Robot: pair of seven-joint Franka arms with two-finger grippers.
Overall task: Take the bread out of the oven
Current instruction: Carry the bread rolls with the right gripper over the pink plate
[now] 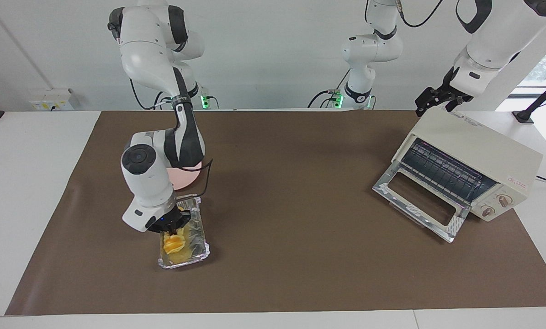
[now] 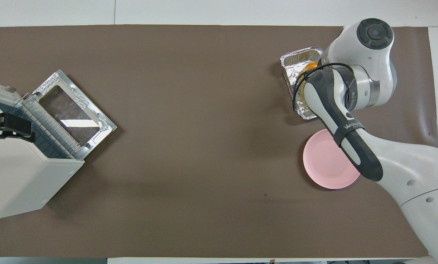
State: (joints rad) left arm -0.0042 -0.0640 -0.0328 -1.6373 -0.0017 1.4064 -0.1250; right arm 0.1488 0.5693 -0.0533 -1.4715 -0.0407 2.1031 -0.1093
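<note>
Now the right gripper [image 1: 171,227] is clamped on the bread [image 1: 174,242] in the foil tray [image 1: 195,256], directly above it, its long axis running along the tray's length, while the left gripper [image 1: 432,101] waits open above the oven [image 1: 478,155]

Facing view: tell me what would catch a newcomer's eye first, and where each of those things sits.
First the right gripper, shut on the yellow bread over the foil tray at the right arm's end of the table, with a pink plate nearer to the robots. Then the cream oven at the left arm's end, its glass door dropped open and its rack bare. The left gripper waits open over the oven's top.
</note>
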